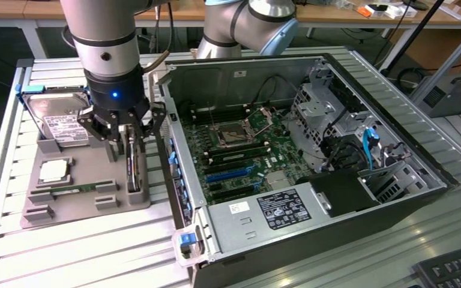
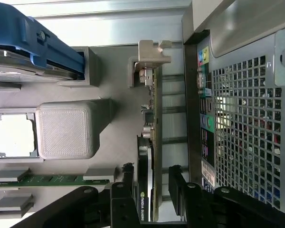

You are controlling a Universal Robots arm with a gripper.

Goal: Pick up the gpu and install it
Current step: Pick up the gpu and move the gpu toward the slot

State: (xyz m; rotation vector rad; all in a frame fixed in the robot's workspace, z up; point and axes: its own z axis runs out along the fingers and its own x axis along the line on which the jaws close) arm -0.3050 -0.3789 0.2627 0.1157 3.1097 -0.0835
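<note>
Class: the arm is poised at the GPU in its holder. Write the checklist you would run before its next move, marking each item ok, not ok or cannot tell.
1. gripper straddles the gpu, one finger on each side: ok.
2. Jaws open, with a gap beside the card: ok.
3. gpu stands on edge in the gray holder: ok.
4. computer case side is open, motherboard exposed: ok.
5. blue expansion slots are free of cards: ok.
6. Fingers are low enough for a firm grip: cannot tell.
</note>
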